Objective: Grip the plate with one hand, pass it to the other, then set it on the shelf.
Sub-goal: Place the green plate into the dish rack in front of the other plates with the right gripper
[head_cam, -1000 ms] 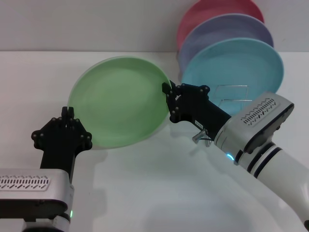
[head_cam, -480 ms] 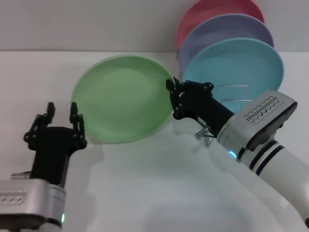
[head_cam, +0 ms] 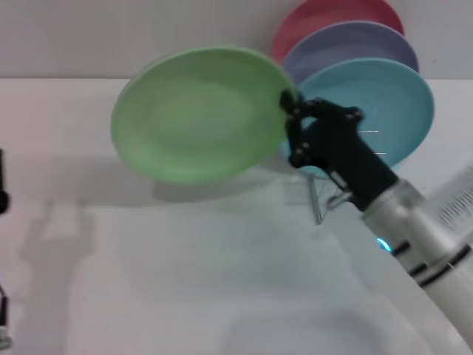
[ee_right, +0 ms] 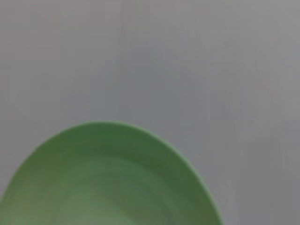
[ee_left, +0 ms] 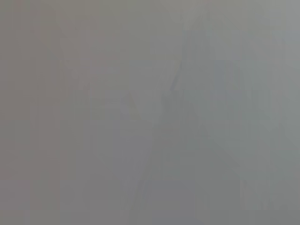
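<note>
The light green plate (head_cam: 199, 115) hangs tilted in the air above the white table, its face toward me. My right gripper (head_cam: 292, 127) is shut on the plate's right rim and carries it alone. The plate also fills the lower part of the right wrist view (ee_right: 108, 183). Only a black sliver of my left gripper (head_cam: 3, 185) shows at the far left edge, well away from the plate. The silver wire shelf (head_cam: 318, 201) stands behind the right arm, partly hidden by it. The left wrist view shows only plain grey.
Three plates stand upright in the shelf at the back right: a light blue plate (head_cam: 395, 103) in front, a lavender plate (head_cam: 355, 44) behind it, a pink plate (head_cam: 325, 15) at the back. The white table (head_cam: 185, 266) spreads in front.
My left gripper opened, let go of the plate and drew back to the left edge. My right gripper has lifted the plate up and to the right, toward the shelf.
</note>
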